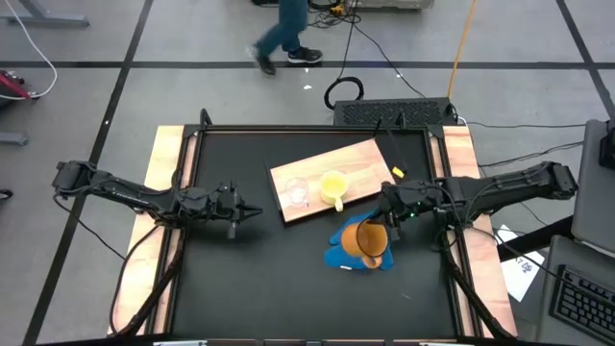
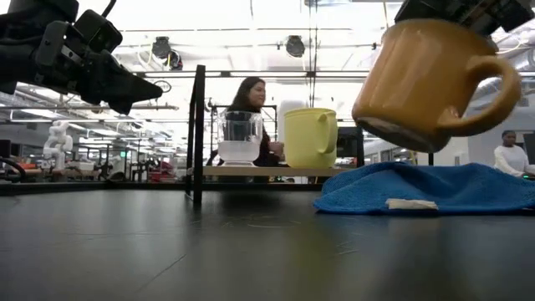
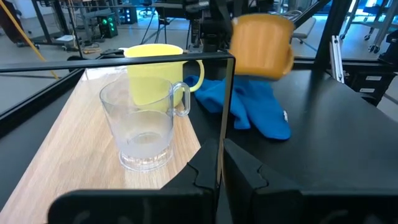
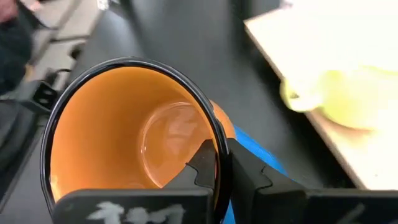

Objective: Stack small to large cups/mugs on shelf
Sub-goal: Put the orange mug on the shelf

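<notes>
The orange mug (image 1: 368, 238) hangs tilted in the air over the blue cloth (image 1: 348, 258), and my right gripper (image 4: 219, 167) is shut on it. In the low view the orange mug (image 2: 422, 79) is clear of the cloth (image 2: 435, 188). The clear glass cup (image 1: 296, 192) and the yellow mug (image 1: 333, 187) stand upright on their bases, side by side on the wooden shelf board (image 1: 360, 159). My left gripper (image 1: 245, 210) is shut and hovers left of the board, with the glass cup (image 3: 146, 127) just beyond its fingertips. My right gripper holds the orange mug by its rim wall (image 4: 217, 134), pinched with one finger (image 4: 199, 163) inside the mug and the other (image 4: 249, 175) outside. It reaches in from the table's right, slanting down. The mug is lifted clear and tilted, its handle (image 2: 495, 92) free.
The black frame post (image 2: 198, 134) stands at the table's far side, and the frame rails run around the tabletop. The blue cloth lies crumpled on the near side of the board. People show in the room behind the table. Bare black tabletop (image 1: 259, 288) fills the near half.
</notes>
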### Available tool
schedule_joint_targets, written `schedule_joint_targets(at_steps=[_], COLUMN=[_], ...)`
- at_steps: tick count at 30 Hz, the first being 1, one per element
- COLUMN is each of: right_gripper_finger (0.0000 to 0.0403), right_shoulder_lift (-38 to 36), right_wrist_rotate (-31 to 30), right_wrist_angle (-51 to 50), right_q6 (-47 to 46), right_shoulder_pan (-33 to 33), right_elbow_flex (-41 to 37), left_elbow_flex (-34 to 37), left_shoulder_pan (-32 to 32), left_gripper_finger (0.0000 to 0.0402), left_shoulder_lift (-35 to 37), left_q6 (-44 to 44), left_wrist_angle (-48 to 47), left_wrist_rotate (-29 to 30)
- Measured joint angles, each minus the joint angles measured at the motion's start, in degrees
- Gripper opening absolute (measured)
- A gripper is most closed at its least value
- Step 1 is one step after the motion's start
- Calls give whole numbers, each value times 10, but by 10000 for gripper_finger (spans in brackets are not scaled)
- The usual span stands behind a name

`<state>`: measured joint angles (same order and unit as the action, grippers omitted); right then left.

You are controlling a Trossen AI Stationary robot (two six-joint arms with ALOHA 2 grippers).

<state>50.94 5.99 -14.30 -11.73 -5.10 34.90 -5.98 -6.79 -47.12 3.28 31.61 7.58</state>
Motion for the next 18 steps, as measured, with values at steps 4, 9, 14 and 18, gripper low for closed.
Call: schedule_joint_targets(at_steps=[4,9,14,18], right_gripper_finger=[8,8,8,8], right_shoulder_lift=[15,50,83,102], right_wrist_rotate=[-4,0,0,16], right_wrist_angle=[-102,-215,-287,-318], right_q6=[4,26,58,81], right_shoulder_pan=[33,83,128,162], right_elbow_flex=[58,138,207,241], left_elbow_flex=[0,0,0,0], left_shoulder_pan=[0,0,0,0], left_gripper_finger=[26,26,26,26], left_shoulder_lift=[0,0,0,0], left_q6=[-4,-11,-15,-15], left_wrist_angle=[0,0,0,-1], left_wrist_rotate=[1,6,6,6])
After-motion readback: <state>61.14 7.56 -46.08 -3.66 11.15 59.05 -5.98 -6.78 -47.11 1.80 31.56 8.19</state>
